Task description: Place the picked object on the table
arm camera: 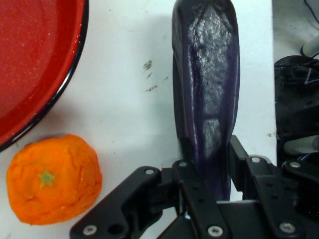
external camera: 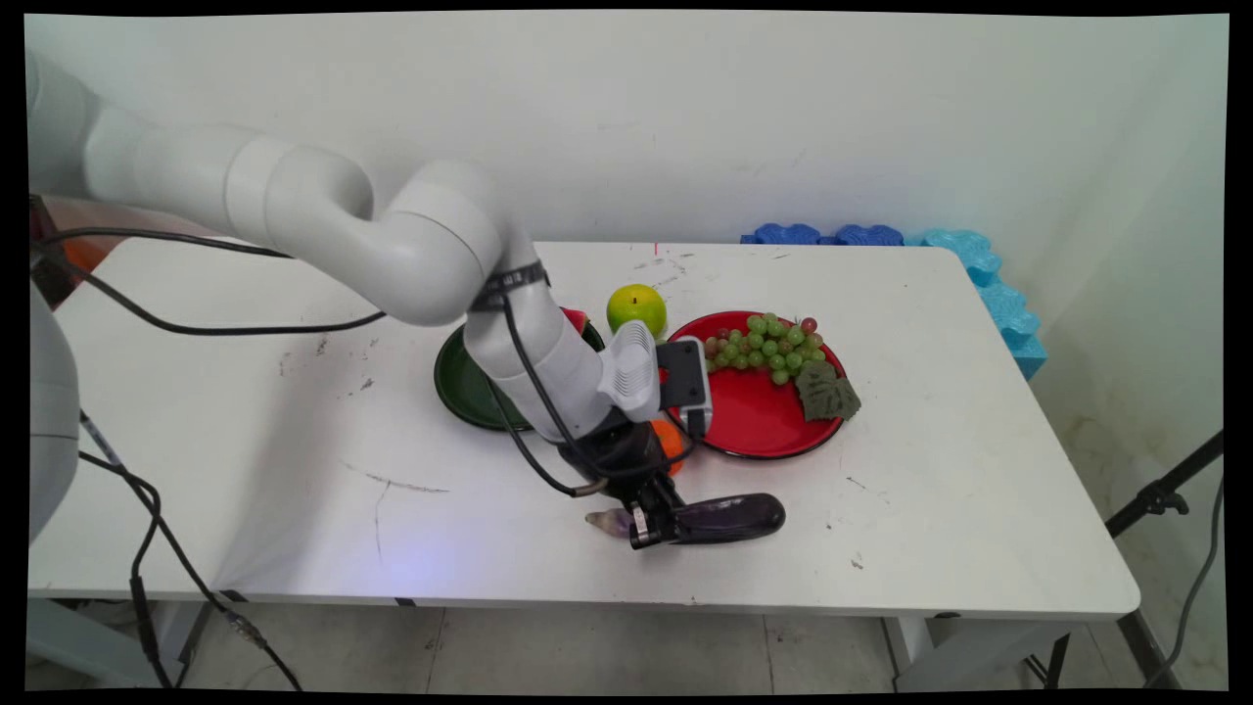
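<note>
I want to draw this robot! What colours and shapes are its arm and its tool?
The arm is smooth, white and tube-shaped with rounded joints. Black cables hang from it. The tool is black, with silver screws on its linkage, below a ribbed white and grey block.

The aubergine [external camera: 729, 518] lay lengthwise near the table's [external camera: 881, 509] near edge, the gripper [external camera: 654, 519] set astride its stem end at its 9 o'clock. The orange [external camera: 670, 443] sat at the aubergine's 11 o'clock, just beside the first plate [external camera: 754, 421], which lay at the aubergine's 12 o'clock. On that plate the grapes [external camera: 764, 343] rested at its far side and the leaf [external camera: 825, 392] at its 3 o'clock rim. The apple [external camera: 636, 309] stood at the plate's 10 o'clock. The second plate [external camera: 460, 387] lay at the first's 9 o'clock, partly under the arm. Foam pieces [external camera: 989, 284] lined the table's far right corner.
</note>
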`<action>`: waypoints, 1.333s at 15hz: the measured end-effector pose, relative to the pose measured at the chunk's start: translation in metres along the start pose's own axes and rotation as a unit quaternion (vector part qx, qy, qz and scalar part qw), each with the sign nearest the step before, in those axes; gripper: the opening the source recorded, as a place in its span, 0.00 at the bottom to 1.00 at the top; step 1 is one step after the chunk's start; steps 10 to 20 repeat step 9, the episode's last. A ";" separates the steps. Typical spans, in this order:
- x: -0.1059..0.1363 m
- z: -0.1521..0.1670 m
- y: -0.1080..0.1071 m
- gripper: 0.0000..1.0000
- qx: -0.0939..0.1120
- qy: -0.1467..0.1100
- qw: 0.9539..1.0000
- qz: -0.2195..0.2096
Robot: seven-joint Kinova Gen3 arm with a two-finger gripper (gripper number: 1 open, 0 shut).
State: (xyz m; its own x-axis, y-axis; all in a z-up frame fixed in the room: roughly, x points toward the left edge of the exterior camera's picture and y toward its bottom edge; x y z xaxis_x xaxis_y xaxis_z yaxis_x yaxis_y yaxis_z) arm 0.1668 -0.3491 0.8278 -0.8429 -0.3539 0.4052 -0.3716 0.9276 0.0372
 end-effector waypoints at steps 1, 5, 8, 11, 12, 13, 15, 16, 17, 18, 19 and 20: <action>0.000 0.003 0.000 0.00 0.001 -0.001 1.000 0.000; 0.003 0.012 -0.001 1.00 0.004 0.000 1.000 0.003; 0.011 0.007 -0.003 1.00 0.007 0.013 1.000 0.000; 0.015 0.003 -0.003 1.00 0.008 0.019 1.000 -0.001; 0.015 0.003 -0.003 1.00 0.008 0.019 1.000 -0.001; 0.015 0.003 -0.003 1.00 0.008 0.019 1.000 -0.001; 0.015 0.003 -0.003 1.00 0.008 0.019 1.000 -0.001; 0.015 0.003 -0.003 1.00 0.008 0.019 1.000 -0.001; 0.015 0.003 -0.003 1.00 0.008 0.019 1.000 -0.001; 0.015 0.003 -0.003 1.00 0.008 0.019 1.000 -0.001; 0.015 0.003 -0.003 1.00 0.008 0.019 1.000 -0.001; 0.015 0.003 -0.003 1.00 0.008 0.019 1.000 -0.001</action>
